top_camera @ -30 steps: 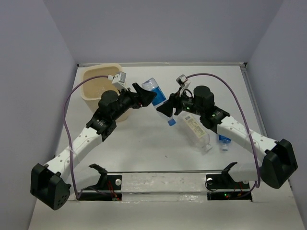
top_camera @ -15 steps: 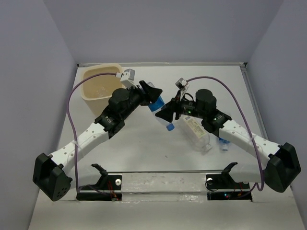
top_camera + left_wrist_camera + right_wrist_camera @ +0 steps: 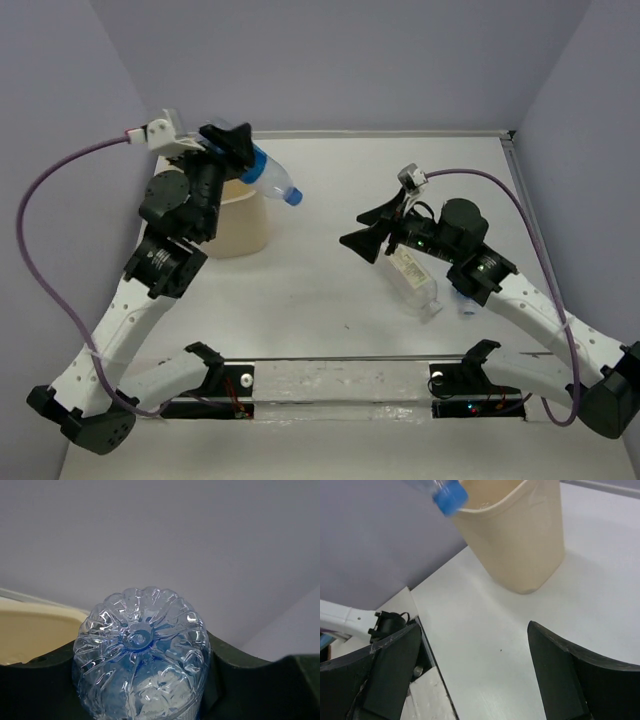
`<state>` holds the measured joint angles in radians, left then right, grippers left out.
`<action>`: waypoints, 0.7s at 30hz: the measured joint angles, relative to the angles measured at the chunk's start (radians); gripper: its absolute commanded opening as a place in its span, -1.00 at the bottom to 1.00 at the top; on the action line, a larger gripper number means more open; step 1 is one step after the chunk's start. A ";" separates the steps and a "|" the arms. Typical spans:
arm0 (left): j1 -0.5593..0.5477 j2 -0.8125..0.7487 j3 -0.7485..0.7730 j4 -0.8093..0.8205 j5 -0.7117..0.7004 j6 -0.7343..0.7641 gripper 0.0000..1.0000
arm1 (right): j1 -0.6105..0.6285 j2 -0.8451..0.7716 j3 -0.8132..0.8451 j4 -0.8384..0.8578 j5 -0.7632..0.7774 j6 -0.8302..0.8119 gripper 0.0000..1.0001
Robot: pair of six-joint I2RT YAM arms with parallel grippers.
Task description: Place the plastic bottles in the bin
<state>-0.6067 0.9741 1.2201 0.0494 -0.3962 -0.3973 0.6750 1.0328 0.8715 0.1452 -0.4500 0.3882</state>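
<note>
At the back left, held bottle: I see a blue-labelled bottle [image 3: 268, 178] high off the table, tilted, with its blue cap [image 3: 293, 196] pointing down and to the right. Its ribbed underside fills my left wrist view.
Left gripper: the left gripper [image 3: 237, 148] is clamped on that bottle near its base. The dark fingers [image 3: 250, 685] press it from both sides.
Bin: the cream bin [image 3: 243, 228] stands upright on the back-left part of the table, partly behind the left arm. In my right wrist view the cap shows right at its rim. I cannot tell whether the bottle hangs over the opening.
Left arm: it stands tall from its near-left base, elbow bent and wrist at the top, close to the left wall [image 3: 60, 150]. Its purple cable [image 3: 22, 235] loops wide toward that wall.
Right gripper: the right gripper [image 3: 368, 228] has its fingers spread wide apart and holds nothing. It hovers over mid-table and points left toward the bin.
Right arm: it stretches low from the near-right corner, with the forearm passing over the bottles that lie there.
Other bottles: a white-labelled bottle [image 3: 412, 280] lies on its side just under the right wrist. A blue-capped bottle [image 3: 466, 300] lies just beside it, mostly hidden by the forearm.
Open room: a wide stretch of white table [image 3: 310, 290] lies between the bin and the right gripper. The bin sits near the back edge.
</note>
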 measured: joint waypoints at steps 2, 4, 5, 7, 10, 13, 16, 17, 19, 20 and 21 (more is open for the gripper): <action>0.055 -0.014 0.062 0.006 -0.085 0.062 -0.02 | 0.000 -0.045 -0.013 -0.028 0.045 -0.010 0.84; 0.162 -0.002 0.124 0.013 -0.183 0.116 -0.01 | 0.000 -0.084 -0.023 -0.063 0.101 -0.019 0.84; 0.219 0.011 0.156 0.009 -0.205 0.134 0.00 | 0.000 -0.099 -0.024 -0.081 0.127 -0.024 0.84; 0.297 0.051 0.203 0.020 -0.255 0.164 0.01 | 0.000 -0.121 -0.025 -0.124 0.197 -0.032 0.83; 0.382 0.125 0.212 0.045 -0.303 0.212 0.06 | 0.000 -0.144 -0.025 -0.198 0.319 -0.042 0.84; 0.423 0.196 0.179 0.061 -0.316 0.229 0.18 | 0.000 -0.158 -0.025 -0.262 0.450 -0.046 0.86; 0.443 0.272 0.085 0.066 -0.307 0.227 0.57 | 0.000 -0.166 -0.025 -0.322 0.583 -0.046 0.87; 0.448 0.295 0.058 0.067 -0.307 0.225 0.72 | 0.000 -0.167 -0.026 -0.340 0.621 -0.045 0.88; 0.459 0.332 0.031 0.099 -0.290 0.198 0.98 | 0.000 -0.172 -0.029 -0.373 0.700 -0.046 0.91; 0.461 0.332 0.020 0.094 -0.282 0.198 0.98 | 0.000 -0.173 -0.031 -0.386 0.734 -0.045 0.92; 0.464 0.332 0.010 0.086 -0.274 0.193 0.98 | -0.002 -0.174 -0.032 -0.406 0.776 -0.045 0.93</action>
<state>-0.1425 1.3060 1.2297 0.1356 -0.6701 -0.2043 0.6731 0.8593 0.8394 -0.2611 0.3260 0.3431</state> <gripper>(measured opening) 0.981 0.952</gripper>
